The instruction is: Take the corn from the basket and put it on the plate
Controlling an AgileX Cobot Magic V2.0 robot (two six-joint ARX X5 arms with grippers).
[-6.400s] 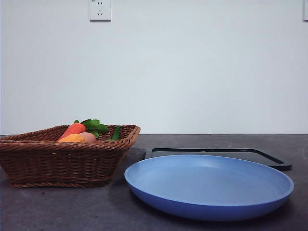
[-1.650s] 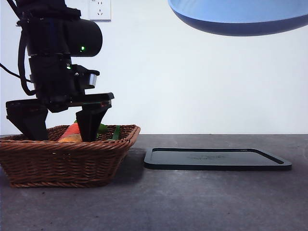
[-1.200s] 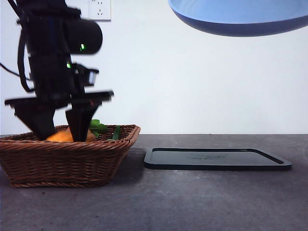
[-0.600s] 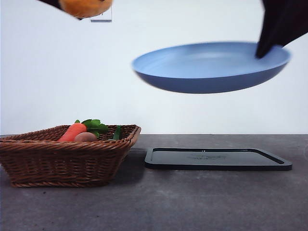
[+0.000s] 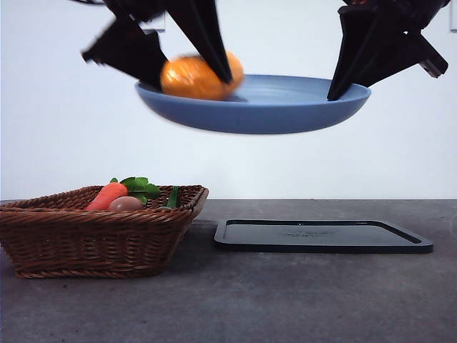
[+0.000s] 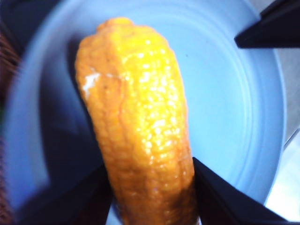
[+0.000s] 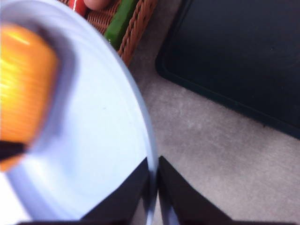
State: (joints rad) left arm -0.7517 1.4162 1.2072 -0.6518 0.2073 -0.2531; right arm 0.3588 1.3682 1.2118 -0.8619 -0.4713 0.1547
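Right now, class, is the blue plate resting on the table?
No: in the front view the plate hangs in the air, well above the black tray, held at its rim by the right pincer.

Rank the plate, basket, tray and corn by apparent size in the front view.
1. Plate, widest, though held up in the air and maybe nearer the camera.
2. Tray and basket, alike in width; not ranked.
3. Corn, smallest, seen partly end-on.
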